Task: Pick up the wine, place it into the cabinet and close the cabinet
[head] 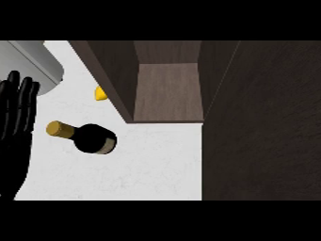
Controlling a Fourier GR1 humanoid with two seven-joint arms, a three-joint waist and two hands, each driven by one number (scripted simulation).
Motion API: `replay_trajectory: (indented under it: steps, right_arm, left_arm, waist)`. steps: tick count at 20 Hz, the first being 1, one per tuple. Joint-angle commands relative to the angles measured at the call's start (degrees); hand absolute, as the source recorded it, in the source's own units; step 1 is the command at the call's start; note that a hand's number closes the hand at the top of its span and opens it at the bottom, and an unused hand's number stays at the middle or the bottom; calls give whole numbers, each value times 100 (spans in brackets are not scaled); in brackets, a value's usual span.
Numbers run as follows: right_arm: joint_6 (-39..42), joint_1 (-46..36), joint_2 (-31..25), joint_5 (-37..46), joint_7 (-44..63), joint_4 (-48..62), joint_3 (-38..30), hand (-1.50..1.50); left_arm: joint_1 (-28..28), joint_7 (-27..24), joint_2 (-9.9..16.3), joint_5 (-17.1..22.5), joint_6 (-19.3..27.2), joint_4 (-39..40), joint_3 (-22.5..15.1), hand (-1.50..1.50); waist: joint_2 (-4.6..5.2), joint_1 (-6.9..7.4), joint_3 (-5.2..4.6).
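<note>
The wine bottle (88,137), dark with a gold-capped neck, stands on the white counter (135,174), seen from above, left of centre. The dark wooden cabinet (166,89) sits at the back, its inside open and bare; its door (270,122) swings out along the right side. My left hand (8,127) shows at the left edge, open with fingers straight and pointing up, a little left of the bottle and not touching it. My right hand is not in any view.
A yellow object (101,93) peeks out beside the cabinet's left wall. A grey cylindrical thing (31,63) occupies the upper left corner, just above my left hand.
</note>
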Motion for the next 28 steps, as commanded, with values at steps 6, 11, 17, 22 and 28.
replay_trajectory:
  steps: [6, 11, 17, 22, 28]
  right_arm:
    - [81, 1148, 172, -44, 302, -1119, 297, -150]
    - [628, 1145, -99, -572, 1218, -1638, 911, -150]
    - [214, 28, -339, -1043, 2895, -2371, 454, -150]
    - [-66, -211, -292, -926, 3580, -2806, 629, -150]
    - [-326, -1104, -293, -858, 4136, -2472, 609, -150]
  left_arm:
    - [1267, -1037, 195, 892, -802, -416, 514, -150]
    - [1337, 218, -70, 2189, -711, -575, 519, -150]
    - [1621, 841, -7, 2634, -517, -1605, 700, -150]
    - [1703, 1549, -98, 2429, -60, -2302, 416, -150]
    - [1014, 1908, 10, 2160, 255, -1970, 417, -150]
  waist:
    - [-16, 2, -172]
    - [-18, 8, -173]
    - [-2, 42, -174]
    - [-11, 24, -172]
    - [0, 11, -172]
